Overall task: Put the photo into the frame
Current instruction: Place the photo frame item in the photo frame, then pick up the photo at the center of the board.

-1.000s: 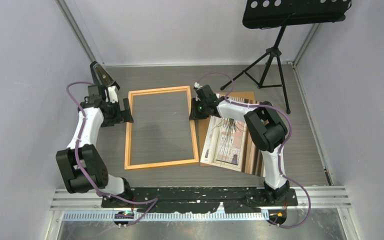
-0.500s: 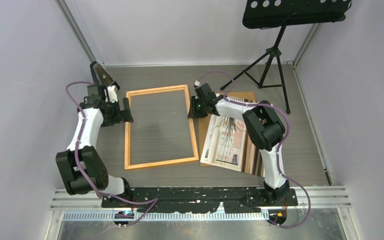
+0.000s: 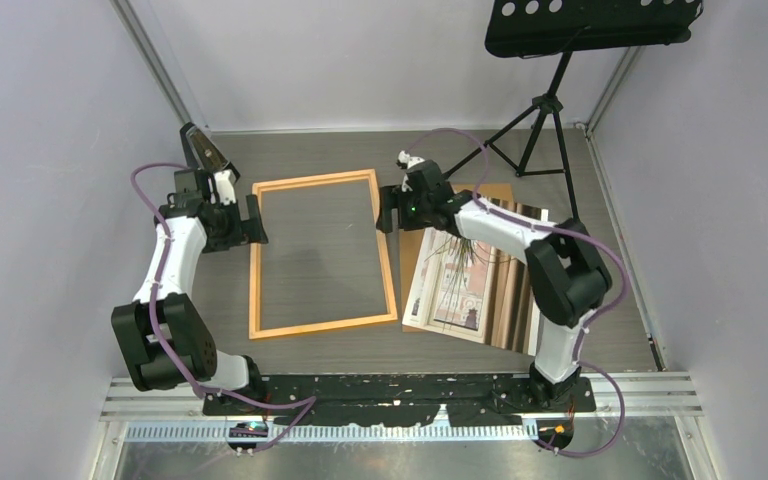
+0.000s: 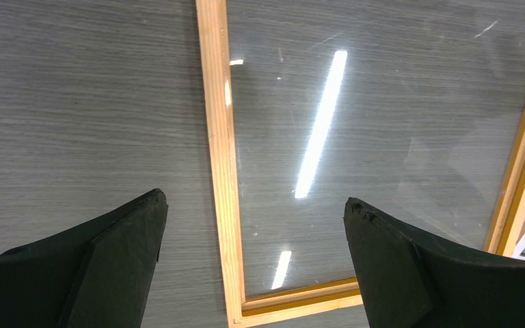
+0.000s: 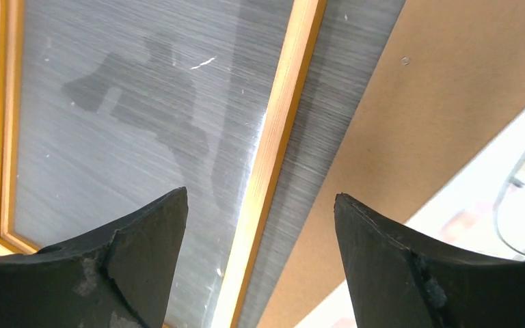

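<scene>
At the right edge of the frame (image 3: 257,262), the right gripper (image 5: 261,198) had just opened, apparently releasing it; the left gripper (image 4: 254,199) hung wide open. The photo (image 3: 457,280) lay just beside the frame, not yet loaded.

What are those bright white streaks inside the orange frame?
Left wrist view: lamp glare streaks mirrored on a glossy pane lying inside the frame. Right wrist view: the same pane shows a dark silhouette instead. Top external view: no streaks show inside the frame.
</scene>
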Action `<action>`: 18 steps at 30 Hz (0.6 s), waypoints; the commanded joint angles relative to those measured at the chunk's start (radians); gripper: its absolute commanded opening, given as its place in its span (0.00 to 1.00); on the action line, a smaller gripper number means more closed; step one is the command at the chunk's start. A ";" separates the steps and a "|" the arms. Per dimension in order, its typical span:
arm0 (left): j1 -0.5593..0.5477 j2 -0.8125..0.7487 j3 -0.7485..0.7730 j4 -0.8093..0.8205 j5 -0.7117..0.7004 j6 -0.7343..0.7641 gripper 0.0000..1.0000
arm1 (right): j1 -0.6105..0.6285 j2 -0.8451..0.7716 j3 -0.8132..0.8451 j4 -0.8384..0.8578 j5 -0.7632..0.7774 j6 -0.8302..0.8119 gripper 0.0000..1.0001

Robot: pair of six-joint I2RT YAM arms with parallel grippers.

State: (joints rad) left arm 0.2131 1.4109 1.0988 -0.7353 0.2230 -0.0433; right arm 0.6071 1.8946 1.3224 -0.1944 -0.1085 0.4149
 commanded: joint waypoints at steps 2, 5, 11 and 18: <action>0.008 -0.030 -0.001 0.057 0.076 0.017 1.00 | -0.025 -0.202 -0.089 0.037 0.048 -0.211 0.88; 0.006 -0.029 0.002 0.071 0.109 0.019 1.00 | -0.047 -0.305 -0.160 0.009 0.056 -0.321 0.89; 0.004 -0.029 0.007 0.099 0.178 0.012 1.00 | -0.204 -0.492 -0.296 -0.054 -0.090 -0.447 0.96; -0.020 -0.026 0.000 0.113 0.217 0.011 0.99 | -0.458 -0.633 -0.364 -0.163 -0.233 -0.521 0.97</action>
State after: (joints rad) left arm 0.2050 1.4105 1.0988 -0.6693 0.3843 -0.0429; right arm 0.2180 1.3426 0.9817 -0.2893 -0.2466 -0.0189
